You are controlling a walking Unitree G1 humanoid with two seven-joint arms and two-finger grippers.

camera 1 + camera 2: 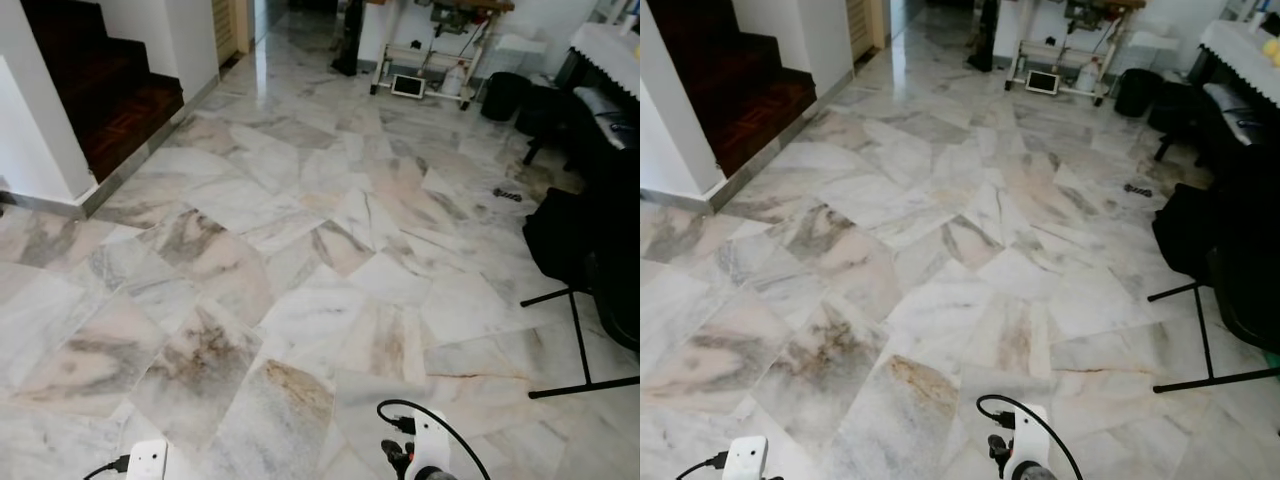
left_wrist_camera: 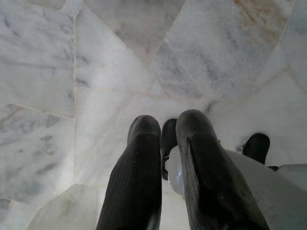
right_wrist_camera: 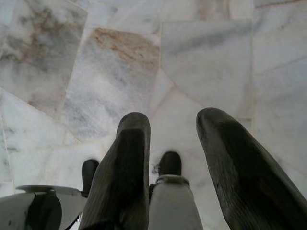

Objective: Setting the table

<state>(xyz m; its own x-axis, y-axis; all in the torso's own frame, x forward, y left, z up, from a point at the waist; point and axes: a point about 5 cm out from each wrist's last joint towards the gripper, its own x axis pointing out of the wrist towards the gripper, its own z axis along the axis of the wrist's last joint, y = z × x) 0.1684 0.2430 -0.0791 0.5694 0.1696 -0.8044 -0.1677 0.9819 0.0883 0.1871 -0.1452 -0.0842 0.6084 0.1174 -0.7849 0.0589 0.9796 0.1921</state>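
Writing: we can read no label or brand on anything here.
Left gripper [image 2: 165,127]: we see its two black fingers [image 2: 139,163] nearly together, only a thin gap between them, holding nothing, hanging over the marble floor [image 1: 300,250].
Right gripper [image 3: 175,127]: our fingers stand apart and hold nothing; the robot's black feet [image 3: 170,163] lie below them.
Table [image 1: 610,45]: white-clothed, far ahead and to the right of both grippers, well apart from them.
Black chair [image 1: 585,260]: ahead on the right.
Dark wooden stairs [image 1: 110,90]: ahead on the left.
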